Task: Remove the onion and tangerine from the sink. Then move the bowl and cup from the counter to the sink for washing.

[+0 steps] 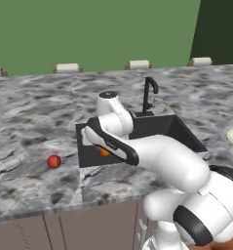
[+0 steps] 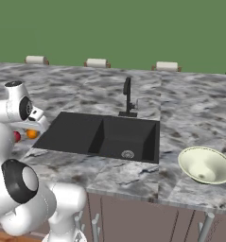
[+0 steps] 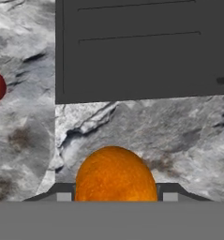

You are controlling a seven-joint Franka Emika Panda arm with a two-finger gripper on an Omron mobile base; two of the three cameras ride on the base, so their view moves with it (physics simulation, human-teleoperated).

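The robot's arm hides most of the tangerine (image 1: 104,152), a smooth orange ball clamped in the gripper (image 3: 114,197) above the veined marble counter (image 1: 35,122), beside the matte black sink (image 2: 105,134). The glossy red onion (image 1: 53,161) lies on the counter. The cream bowl (image 2: 205,165) sits right of the sink. The arm bends low and leftward

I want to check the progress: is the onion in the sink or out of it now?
Out. The onion lies on the counter, apart from the sink's rim.
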